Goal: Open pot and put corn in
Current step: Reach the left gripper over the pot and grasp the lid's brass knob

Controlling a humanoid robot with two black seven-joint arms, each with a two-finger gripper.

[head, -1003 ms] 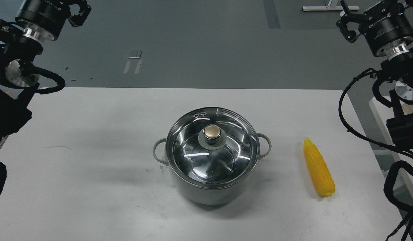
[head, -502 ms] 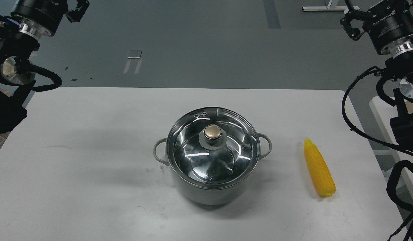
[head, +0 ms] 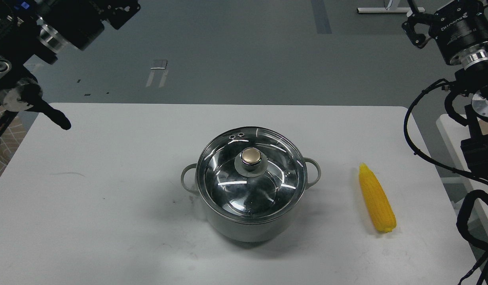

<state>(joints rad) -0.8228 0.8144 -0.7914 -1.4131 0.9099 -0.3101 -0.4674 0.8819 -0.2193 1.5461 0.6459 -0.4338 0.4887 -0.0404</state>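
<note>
The pale grey-green pot (head: 247,231) stands in the middle of the white table (head: 101,186), with its glass lid (head: 228,178) on it and the brass-coloured knob (head: 251,156) at the lid's centre. The yellow corn cob (head: 376,202) lies on the table to the right of the pot, pointed end away from me. My left gripper (head: 123,12) is high at the top left, far from the pot, dark and partly cut off. My right gripper (head: 416,25) is high at the top right, above and beyond the corn, partly cut off by the frame's edge. Neither holds anything that I can see.
The table's far edge runs across the view behind the pot, with grey floor beyond. Black cables (head: 410,130) of my right arm hang by the table's right edge. A white surface (head: 449,130) stands just past that edge.
My left arm has swung up and to the right, its gripper now further towards the centre at the top. The right arm has barely moved. Pot and corn have not moved.
</note>
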